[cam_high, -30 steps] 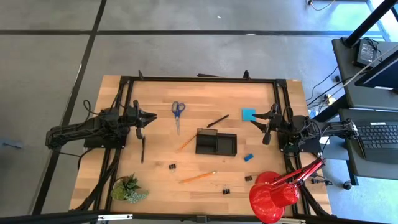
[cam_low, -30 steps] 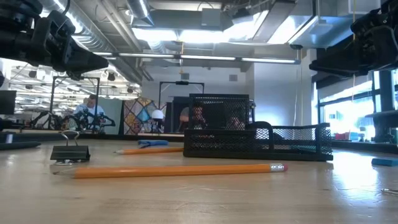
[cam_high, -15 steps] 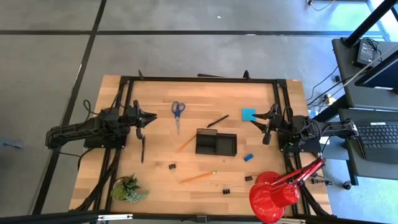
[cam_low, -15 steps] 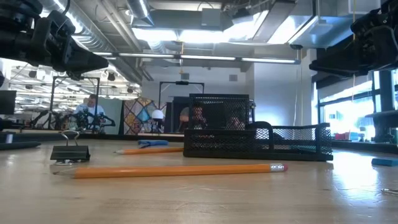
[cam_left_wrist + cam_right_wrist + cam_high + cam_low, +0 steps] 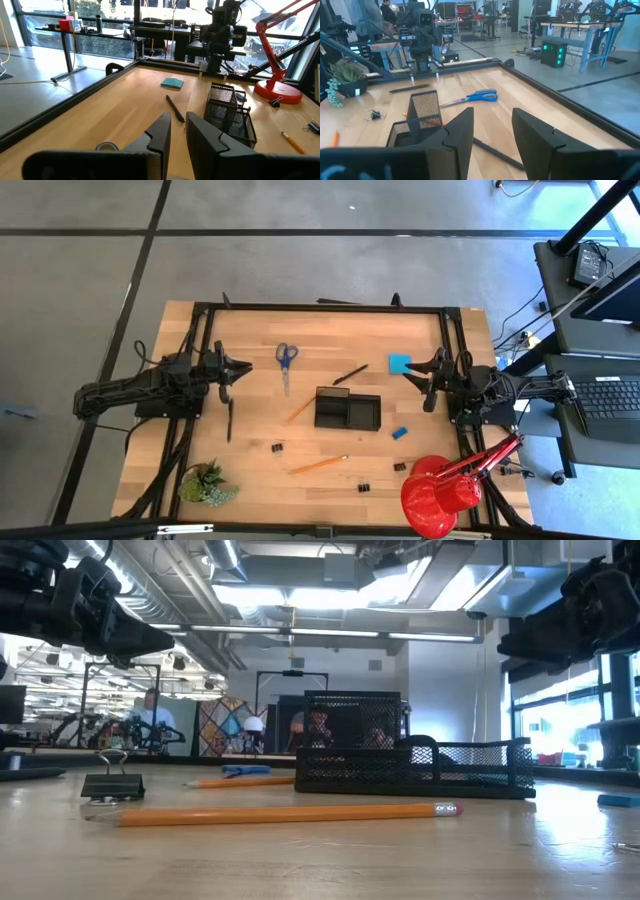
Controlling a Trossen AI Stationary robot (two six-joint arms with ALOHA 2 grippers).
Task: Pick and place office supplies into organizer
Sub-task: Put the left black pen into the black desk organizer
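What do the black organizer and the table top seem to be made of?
The organizer looks like black metal mesh: its walls show a fine grid that lets light through, with a matte finish. The table top looks like light wood in joined strips, with visible grain and a smooth, slightly glossy surface; it may be a laminate.

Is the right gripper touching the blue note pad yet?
Apart. The high view shows the right gripper's tips overlapping the edge of the blue note pad, but the gripper is well above it; nothing sits between its open fingers.

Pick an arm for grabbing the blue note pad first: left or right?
Right, probably. The note pad lies just beside the right gripper, which is open and empty. The left gripper waits across the table, beyond the scissors and organizer.
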